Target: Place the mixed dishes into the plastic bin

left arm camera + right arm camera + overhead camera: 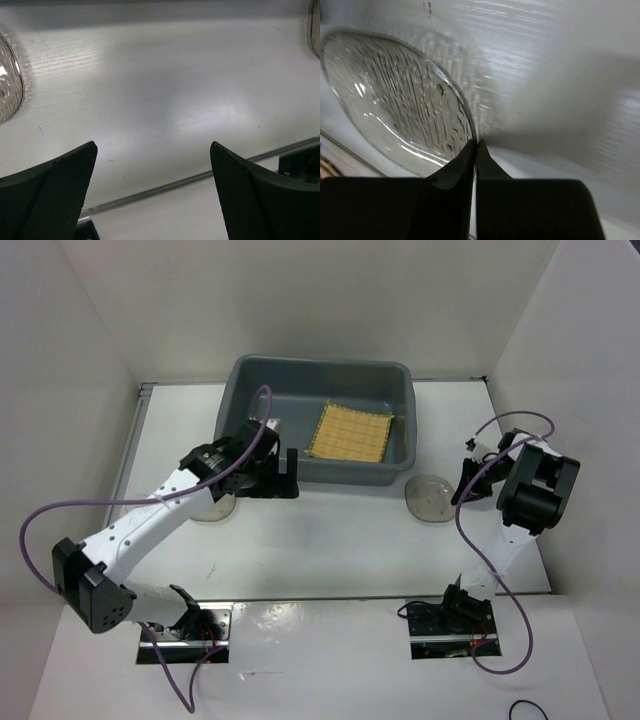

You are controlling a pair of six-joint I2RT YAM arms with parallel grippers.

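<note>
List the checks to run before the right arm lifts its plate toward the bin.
1. Grip: ok; the right gripper is shut on the right plate at its rim.
2. Hold secure enough to lift: cannot tell; only the rim is pinched.
3. Room in the plastic bin: ok; only the mat lies inside, toward its right.
4. Path: ok; the left gripper is open, empty, by the bin's front-left wall.
5. All dishes binned: not ok; the left plate sits outside, partly under the left arm.
</note>
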